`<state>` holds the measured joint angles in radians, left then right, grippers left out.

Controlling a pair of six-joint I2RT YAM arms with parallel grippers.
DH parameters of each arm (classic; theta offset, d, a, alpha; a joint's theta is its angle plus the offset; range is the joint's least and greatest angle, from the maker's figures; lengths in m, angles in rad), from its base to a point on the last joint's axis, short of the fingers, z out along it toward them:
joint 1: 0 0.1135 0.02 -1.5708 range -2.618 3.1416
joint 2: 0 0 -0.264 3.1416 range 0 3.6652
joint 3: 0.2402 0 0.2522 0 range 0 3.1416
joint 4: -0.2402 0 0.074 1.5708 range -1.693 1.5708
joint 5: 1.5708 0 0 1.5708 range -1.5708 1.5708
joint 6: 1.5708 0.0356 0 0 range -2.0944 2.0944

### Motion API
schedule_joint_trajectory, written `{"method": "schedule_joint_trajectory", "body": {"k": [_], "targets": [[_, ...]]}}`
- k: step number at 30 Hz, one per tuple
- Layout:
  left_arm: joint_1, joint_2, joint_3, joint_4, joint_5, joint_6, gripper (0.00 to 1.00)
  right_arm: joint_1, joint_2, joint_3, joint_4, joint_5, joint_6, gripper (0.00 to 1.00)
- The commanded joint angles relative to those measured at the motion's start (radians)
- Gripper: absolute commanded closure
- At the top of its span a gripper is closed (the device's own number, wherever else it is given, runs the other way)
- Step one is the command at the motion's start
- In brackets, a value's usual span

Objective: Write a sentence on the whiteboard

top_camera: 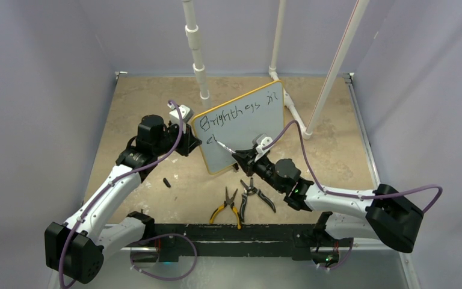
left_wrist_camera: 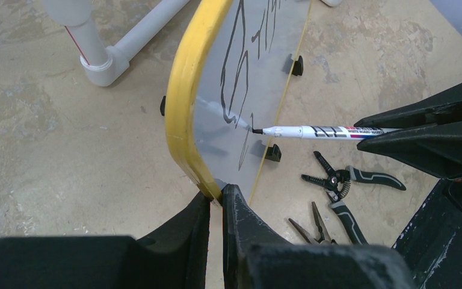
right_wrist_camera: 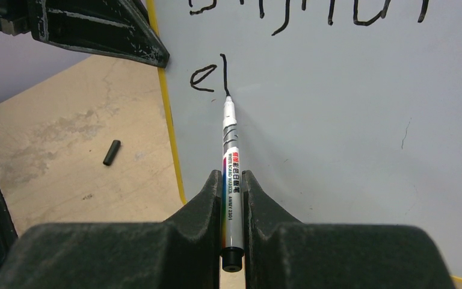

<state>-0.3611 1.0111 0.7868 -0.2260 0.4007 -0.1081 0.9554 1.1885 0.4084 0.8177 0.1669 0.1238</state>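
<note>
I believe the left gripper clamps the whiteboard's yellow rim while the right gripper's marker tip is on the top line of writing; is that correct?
Not quite: the right wrist view shows the marker tip on the second line, beside the "e". The left gripper does clamp the whiteboard rim; the right gripper holds the marker.

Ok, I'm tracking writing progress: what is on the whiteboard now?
The whiteboard carries the sentence so far: "Brightness in" above, "e" and a stroke below, marker tip touching. The left gripper hides some rim.
</note>
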Motion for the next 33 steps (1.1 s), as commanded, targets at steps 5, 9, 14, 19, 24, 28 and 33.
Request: {"method": "schedule_joint_trajectory", "body": {"k": [5,9,14,19,24,28,33], "targets": [[0.002,-0.022,-0.011,0.017,0.007,0.027,1.00,-0.004,-0.018,-0.002,-0.001,0.057,-0.001,1.00],[0.002,-0.021,-0.010,0.017,0.007,0.027,1.00,-0.004,-0.020,0.009,0.028,0.065,-0.013,1.00],[0.002,-0.023,-0.011,0.016,0.007,0.027,1.00,-0.004,-0.011,0.032,0.050,0.071,-0.037,1.00],[0.002,-0.025,-0.012,0.016,0.006,0.027,1.00,-0.004,-0.007,0.047,0.062,0.078,-0.050,1.00],[0.002,-0.025,-0.011,0.016,0.007,0.027,1.00,-0.004,-0.002,0.053,0.068,0.083,-0.050,1.00],[0.002,-0.026,-0.011,0.016,0.006,0.027,1.00,-0.004,0.005,0.060,0.074,0.081,-0.055,1.00],[0.002,-0.026,-0.011,0.015,0.006,0.026,1.00,-0.004,-0.002,0.062,0.083,0.080,-0.065,1.00]]}}
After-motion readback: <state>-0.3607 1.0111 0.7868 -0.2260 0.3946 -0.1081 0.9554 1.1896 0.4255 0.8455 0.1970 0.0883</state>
